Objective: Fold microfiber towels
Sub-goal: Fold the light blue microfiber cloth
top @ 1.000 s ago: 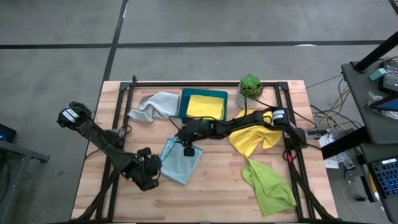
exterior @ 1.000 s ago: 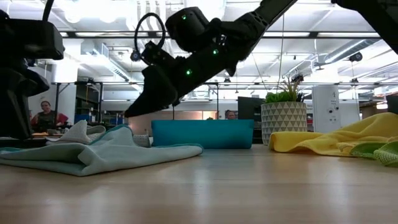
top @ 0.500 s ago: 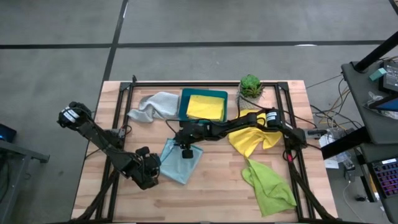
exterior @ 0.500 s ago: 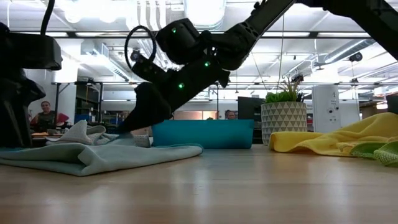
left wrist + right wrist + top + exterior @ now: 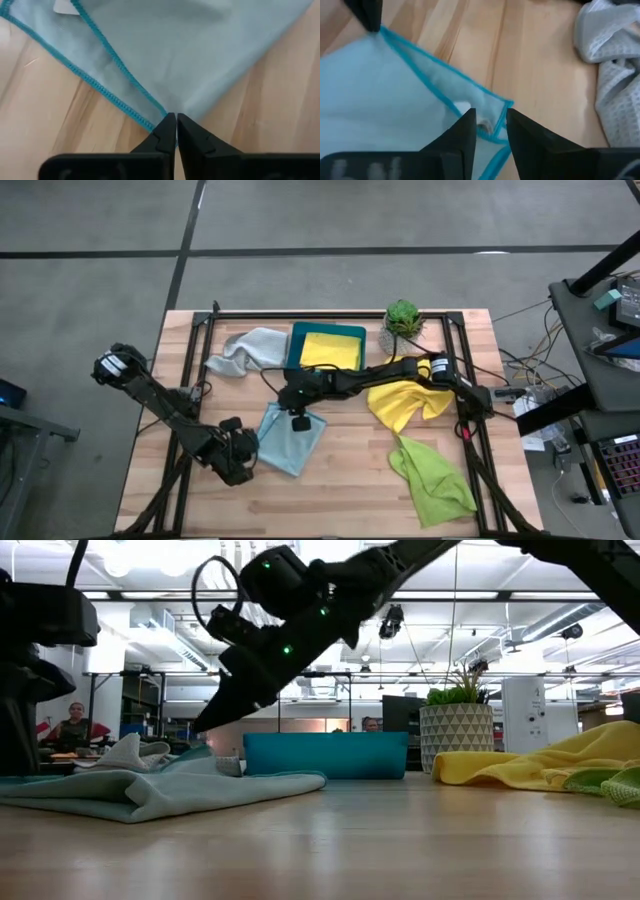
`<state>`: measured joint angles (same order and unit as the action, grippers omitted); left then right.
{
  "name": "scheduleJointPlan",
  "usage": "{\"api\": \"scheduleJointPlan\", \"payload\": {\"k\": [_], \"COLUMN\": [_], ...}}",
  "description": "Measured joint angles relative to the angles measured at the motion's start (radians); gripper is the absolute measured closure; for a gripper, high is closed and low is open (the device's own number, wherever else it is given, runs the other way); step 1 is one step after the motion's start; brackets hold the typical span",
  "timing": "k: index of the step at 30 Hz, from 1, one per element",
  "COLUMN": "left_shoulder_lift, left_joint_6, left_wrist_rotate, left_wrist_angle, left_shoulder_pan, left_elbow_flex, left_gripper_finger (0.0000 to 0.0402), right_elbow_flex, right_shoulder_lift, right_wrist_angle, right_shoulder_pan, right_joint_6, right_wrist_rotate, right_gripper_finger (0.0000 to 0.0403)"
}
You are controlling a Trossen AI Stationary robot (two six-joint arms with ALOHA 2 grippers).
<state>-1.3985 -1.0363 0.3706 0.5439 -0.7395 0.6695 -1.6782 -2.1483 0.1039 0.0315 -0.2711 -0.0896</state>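
A light blue towel lies on the table, folded in two layers, and also shows in the low view. My left gripper is at its near left corner, shut on it. My right gripper hovers slanting over the far corner, open by a narrow gap. That corner and its white tag show between the fingers. In the teal tray lies a folded yellow towel. A grey towel, a yellow towel and a lime green towel lie loose. My left gripper pinches the light blue towel's corner between its two fingertips, where two teal-hemmed edges meet. The fingers come slanting down from the table's near left. The towel lies flat on the wood. My right gripper: I cannot tell whether its fingers touch the corner.
A small potted plant stands at the far edge, right of the tray. Black frame rails run along both sides of the table. Bare wood lies between the light blue towel and the lime green one.
My right gripper dipped toward the light blue towel's far corner, then rose back to about where it was. The towel lies as it did.
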Motion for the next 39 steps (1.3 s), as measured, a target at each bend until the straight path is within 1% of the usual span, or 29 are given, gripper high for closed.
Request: {"api": "scheduleJointPlan", "payload": {"k": [3,6,8,13,20,23,25,28,31,36,39], "left_shoulder_lift": [0.016,0.039,0.054,0.076,0.077,0.077,0.077,0.077,0.077,0.077,0.077], "left_joint_6": [0.000,0.000,-0.002,-0.004,-0.036,-0.058,-0.058,-0.059,-0.066,-0.109,-0.111], "left_wrist_rotate": [-0.004,-0.010,-0.014,-0.023,-0.022,-0.019,-0.014,0.017,0.043,0.076,0.075], "left_wrist_angle": [0.025,0.037,0.042,0.039,0.034,0.031,0.013,-0.009,-0.012,-0.013,-0.012], "left_shoulder_pan": [0.000,0.000,0.000,-0.001,-0.001,-0.001,0.000,0.000,0.000,0.000,0.000], "left_elbow_flex": [0.009,0.010,0.010,0.011,0.009,-0.001,-0.012,-0.025,-0.033,-0.040,-0.041], "left_gripper_finger": [0.0401,0.0401,0.0401,0.0401,0.0401,0.0401,0.0401,0.0396,0.0375,0.0332,0.0320], "right_elbow_flex": [-0.048,-0.081,-0.084,-0.080,-0.107,-0.128,-0.136,-0.154,-0.162,-0.195,-0.218], "right_shoulder_lift": [0.000,0.000,0.000,-0.018,-0.093,-0.115,-0.122,-0.124,-0.124,-0.124,-0.124], "right_wrist_angle": [0.096,0.142,0.148,0.146,0.126,0.127,0.129,0.135,0.135,0.138,0.156], "right_shoulder_pan": [0.000,0.003,0.004,0.008,0.018,0.021,0.020,0.020,0.020,0.020,0.020], "right_joint_6": [-0.028,-0.042,-0.045,-0.073,-0.107,-0.122,-0.130,-0.144,-0.174,-0.184,-0.186], "right_wrist_rotate": [-0.013,-0.053,-0.073,-0.076,-0.075,-0.075,-0.075,-0.075,-0.075,-0.075,-0.075], "right_gripper_finger": [0.0288,0.0269,0.0258,0.0241,0.0240,0.0255,0.0276,0.0324,0.0380,0.0393,0.0394]}}
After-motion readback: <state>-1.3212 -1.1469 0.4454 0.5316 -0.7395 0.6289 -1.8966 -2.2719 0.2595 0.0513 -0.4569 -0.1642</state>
